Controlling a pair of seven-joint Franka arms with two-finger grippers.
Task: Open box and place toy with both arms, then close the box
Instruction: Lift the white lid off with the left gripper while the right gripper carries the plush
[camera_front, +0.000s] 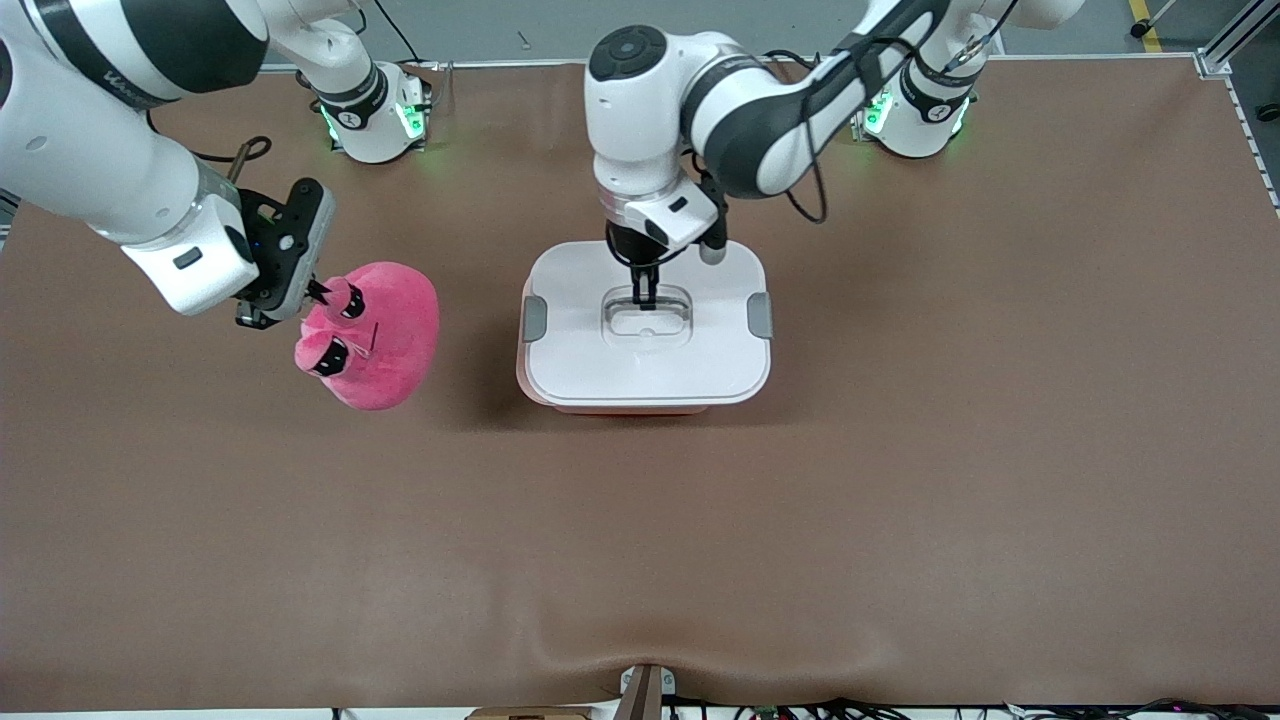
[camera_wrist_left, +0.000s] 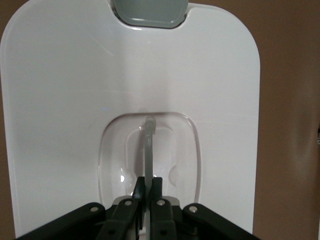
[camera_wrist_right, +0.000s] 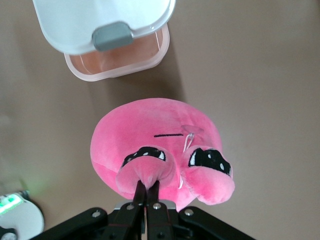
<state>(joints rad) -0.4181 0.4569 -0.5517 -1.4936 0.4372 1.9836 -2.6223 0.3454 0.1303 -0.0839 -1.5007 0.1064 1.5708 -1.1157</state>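
Observation:
The pale pink box (camera_front: 640, 407) stands mid-table under its white lid (camera_front: 590, 365), which has a grey clip (camera_front: 534, 318) at each end. My left gripper (camera_front: 645, 296) comes straight down onto the lid's centre. In the left wrist view it (camera_wrist_left: 148, 183) is shut on the thin clear handle (camera_wrist_left: 149, 145) in the recess. From the right wrist view the lid (camera_wrist_right: 85, 20) looks raised a little off the tub (camera_wrist_right: 125, 62). The hot-pink toy (camera_front: 385, 335) is beside the box, toward the right arm's end. My right gripper (camera_front: 322, 292) is shut on one of its plush nubs (camera_wrist_right: 147, 172).
Brown mat (camera_front: 900, 480) covers the whole table, bare toward the front camera and toward the left arm's end. The two arm bases (camera_front: 375, 115) (camera_front: 920, 115) stand along the table's back edge. A small bracket (camera_front: 645, 690) sits at the front edge.

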